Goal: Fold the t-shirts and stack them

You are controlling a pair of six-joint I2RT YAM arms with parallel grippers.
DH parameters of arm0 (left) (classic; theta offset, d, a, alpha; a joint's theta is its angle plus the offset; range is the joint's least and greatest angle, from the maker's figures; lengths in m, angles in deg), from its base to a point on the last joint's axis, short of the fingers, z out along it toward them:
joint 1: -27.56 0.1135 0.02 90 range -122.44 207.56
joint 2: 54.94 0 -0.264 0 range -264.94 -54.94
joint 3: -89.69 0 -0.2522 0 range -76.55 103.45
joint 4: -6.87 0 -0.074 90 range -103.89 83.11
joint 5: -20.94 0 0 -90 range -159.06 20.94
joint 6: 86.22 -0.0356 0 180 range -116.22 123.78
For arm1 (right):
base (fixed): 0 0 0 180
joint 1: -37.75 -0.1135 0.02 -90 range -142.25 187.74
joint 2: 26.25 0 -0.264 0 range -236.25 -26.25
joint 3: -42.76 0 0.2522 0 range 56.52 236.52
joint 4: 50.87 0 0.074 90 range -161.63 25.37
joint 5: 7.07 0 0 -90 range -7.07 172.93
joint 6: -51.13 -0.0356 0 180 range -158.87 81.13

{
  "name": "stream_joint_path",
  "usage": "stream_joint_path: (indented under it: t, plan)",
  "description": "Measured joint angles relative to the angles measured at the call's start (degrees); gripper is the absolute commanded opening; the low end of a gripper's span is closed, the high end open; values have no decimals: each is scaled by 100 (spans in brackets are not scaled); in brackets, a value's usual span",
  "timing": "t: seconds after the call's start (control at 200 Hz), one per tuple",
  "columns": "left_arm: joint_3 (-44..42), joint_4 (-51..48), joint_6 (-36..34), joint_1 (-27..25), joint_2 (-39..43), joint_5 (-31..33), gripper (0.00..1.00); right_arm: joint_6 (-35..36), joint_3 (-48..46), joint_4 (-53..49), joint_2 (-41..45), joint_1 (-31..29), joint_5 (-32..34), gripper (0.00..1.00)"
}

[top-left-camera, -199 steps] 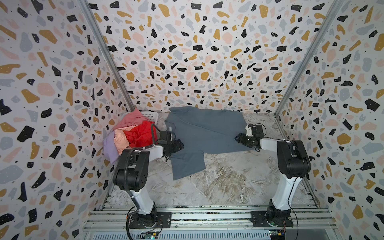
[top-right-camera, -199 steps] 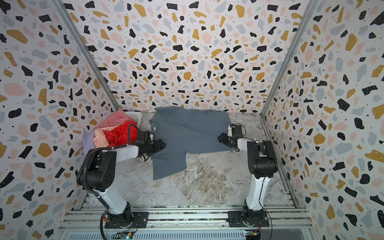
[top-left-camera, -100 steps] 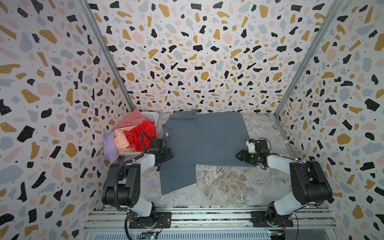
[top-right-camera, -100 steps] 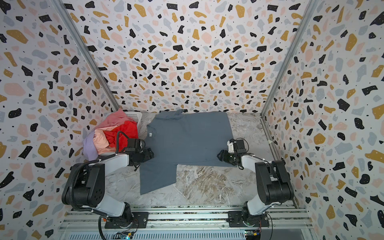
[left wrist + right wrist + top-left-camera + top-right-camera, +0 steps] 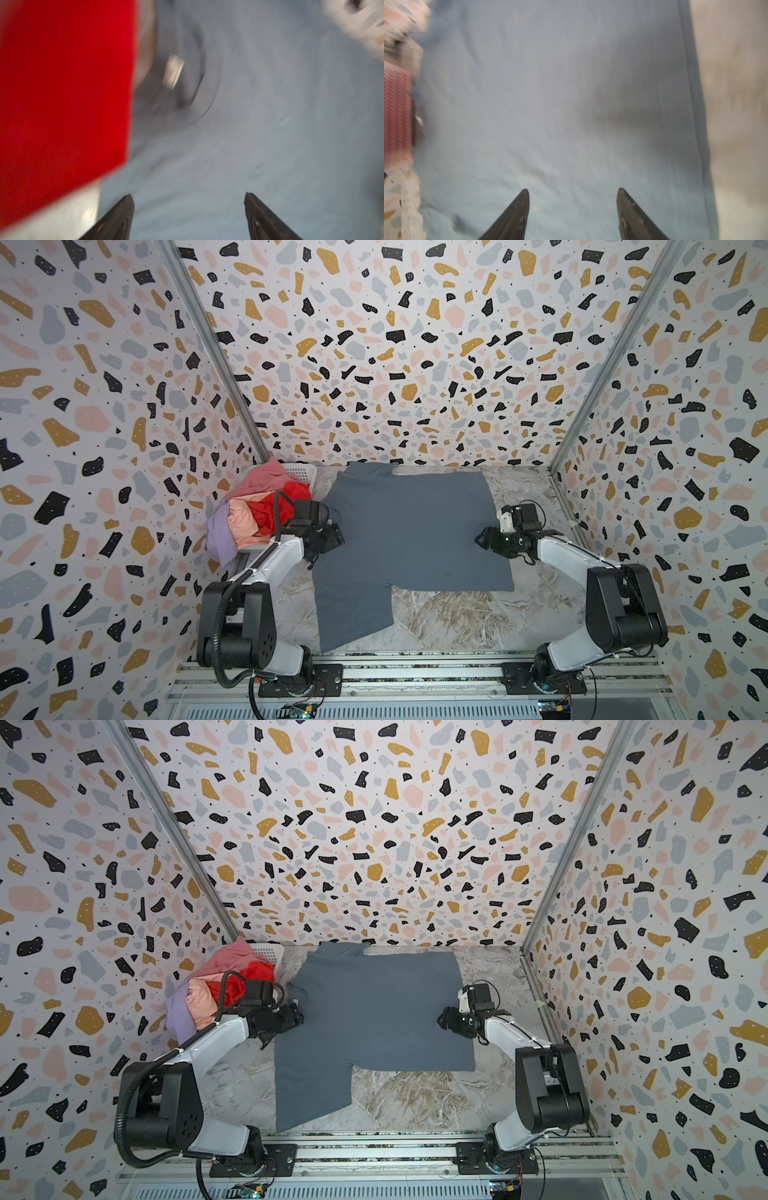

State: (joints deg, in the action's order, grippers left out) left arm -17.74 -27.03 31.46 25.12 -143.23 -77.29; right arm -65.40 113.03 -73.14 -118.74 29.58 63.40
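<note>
One slate grey-blue t-shirt (image 5: 409, 531) lies flat on the counter (image 5: 457, 624); four other t-shirts (image 5: 257, 510) fill the far-left corner basket (image 5: 302, 472). Left end effector (image 5: 332, 540) is wide open and right end effector (image 5: 483, 538) part open over its edges, gripping nothing.

Lab test cell — terrazzo-print walls (image 5: 374, 364) (rail-mounted arms (image 5: 274, 560)).

The slate grey-blue t-shirt (image 5: 411, 531) lies spread flat mid-surface, collar toward the left edge, one sleeve reaching the near edge. The red shirt (image 5: 286, 506), dusty pink shirt (image 5: 266, 477), peach shirt (image 5: 243, 520) and lavender shirt (image 5: 218, 537) sit heaped at the far-left corner.
</note>
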Motion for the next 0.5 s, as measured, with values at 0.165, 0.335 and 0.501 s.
stream_joint_path:
  t: [0.165, 0.335, 0.501]
  plan:
    - [846, 551, 17, -87, -1191, -356, 83, -87, 1145, 592, -1106, 0, 24, 66]
    - [1003, 828, 107, -116, -2009, -570, 83, -197, 1475, 807, -1982, 2, 26, 66]
    - [892, 931, 170, -116, -2122, -531, 82, -164, 1272, 876, -2140, 7, 22, 66]
